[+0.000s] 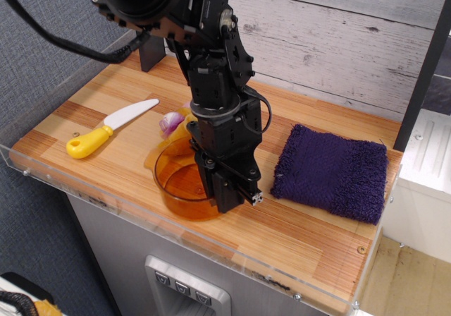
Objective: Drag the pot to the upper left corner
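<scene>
The translucent orange pot sits near the front edge of the wood-plank table, left of centre. My black gripper comes down from above onto the pot's right rim, with one finger inside the wall and one outside, shut on it. The arm hides the pot's right side. The upper left corner lies well behind the pot, marked by a black upright post that my arm partly covers.
A yellow-handled white knife lies to the pot's left. A small yellow toy with a purple top touches the pot's far rim. A purple cloth lies to the right. A clear plastic lip runs along the front edge.
</scene>
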Controlling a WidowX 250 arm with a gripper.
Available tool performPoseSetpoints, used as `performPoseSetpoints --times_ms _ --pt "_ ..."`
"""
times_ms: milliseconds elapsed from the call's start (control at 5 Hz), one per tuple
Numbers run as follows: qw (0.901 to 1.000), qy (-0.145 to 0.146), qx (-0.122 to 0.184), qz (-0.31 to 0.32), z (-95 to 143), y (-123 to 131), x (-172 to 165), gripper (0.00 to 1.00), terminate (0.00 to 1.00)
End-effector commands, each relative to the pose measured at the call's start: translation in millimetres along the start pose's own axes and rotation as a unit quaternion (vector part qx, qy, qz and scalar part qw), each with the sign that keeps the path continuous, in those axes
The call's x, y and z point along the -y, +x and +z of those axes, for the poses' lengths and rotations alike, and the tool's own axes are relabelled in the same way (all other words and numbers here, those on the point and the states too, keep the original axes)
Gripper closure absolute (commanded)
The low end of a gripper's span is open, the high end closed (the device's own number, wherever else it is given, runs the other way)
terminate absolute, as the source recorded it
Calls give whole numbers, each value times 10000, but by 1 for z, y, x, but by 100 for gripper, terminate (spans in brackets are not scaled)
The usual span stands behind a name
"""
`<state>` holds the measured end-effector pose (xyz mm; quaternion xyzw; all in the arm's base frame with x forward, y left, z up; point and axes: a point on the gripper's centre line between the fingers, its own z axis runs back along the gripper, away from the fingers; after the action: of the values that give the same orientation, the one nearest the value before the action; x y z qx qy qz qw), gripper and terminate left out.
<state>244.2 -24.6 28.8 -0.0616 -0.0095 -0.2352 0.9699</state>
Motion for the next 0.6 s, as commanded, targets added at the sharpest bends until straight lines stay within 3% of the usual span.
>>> performPoseSetpoints --times_ms 0,200,400 --pt "9994 150 272 -175 16 9 7 100 0" --pt "9993 135 286 -180 13 9 6 100 0" --pt "9979 195 562 -256 24 13 8 100 0"
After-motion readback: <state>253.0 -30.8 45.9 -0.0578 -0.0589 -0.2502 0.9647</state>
